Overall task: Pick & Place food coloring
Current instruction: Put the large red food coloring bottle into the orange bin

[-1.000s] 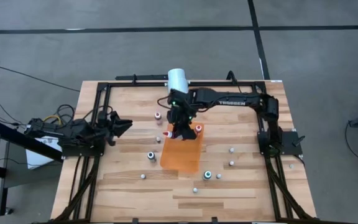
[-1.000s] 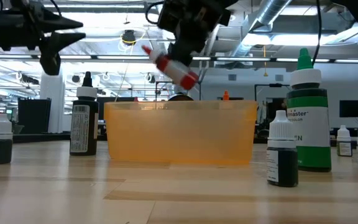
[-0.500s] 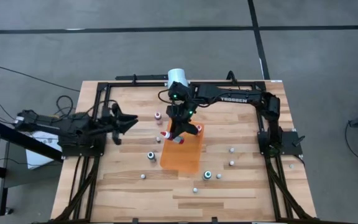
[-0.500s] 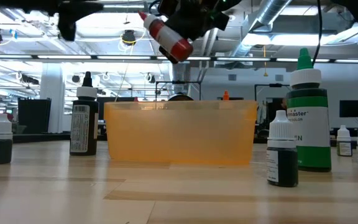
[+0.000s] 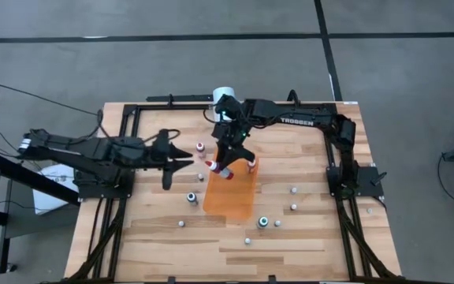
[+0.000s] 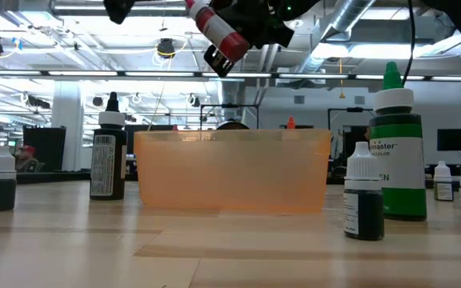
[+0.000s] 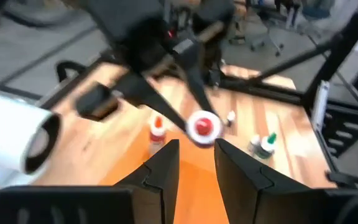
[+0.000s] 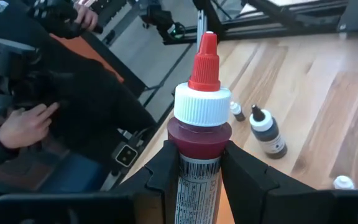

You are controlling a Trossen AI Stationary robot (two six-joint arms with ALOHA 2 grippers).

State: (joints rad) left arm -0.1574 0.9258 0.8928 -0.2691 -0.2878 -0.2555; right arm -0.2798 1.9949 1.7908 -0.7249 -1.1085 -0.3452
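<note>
Lifting away from the orange bin [image 5: 228, 194], the right gripper [image 5: 225, 167] stays clamped on a red food coloring bottle [image 6: 216, 32], which over the last second has climbed from just above the bin's rim to the top edge of the low view, and in the high view has stayed over the bin's left edge. The bottle is tilted, its red nozzle pointing up and away from the fingers; the right wrist view shows both fingers pressed against its sides below the white collar [image 8: 202, 102]. In the same interval the left arm has stretched from its resting place at the table's left edge toward the centre, so the left gripper [image 5: 176, 160] now lies near the raised bottle, fingers apart with a clear gap in the left wrist view, where the bottle's red cap [image 7: 203, 126] sits just beyond the fingertips. This pairing suggests a hand-over or a two-arm adjustment rather than a direct drop; the bottle is not yet in the bin. Other food coloring bottles stand scattered on the table [image 5: 306, 237]: a black-topped one [image 6: 107, 150] left of the bin, a large green one [image 6: 395, 156] and a small dark one [image 6: 365, 195] to its right, all apart from the bin. A white cylinder [image 5: 222, 96] lies at the table's far edge.
</note>
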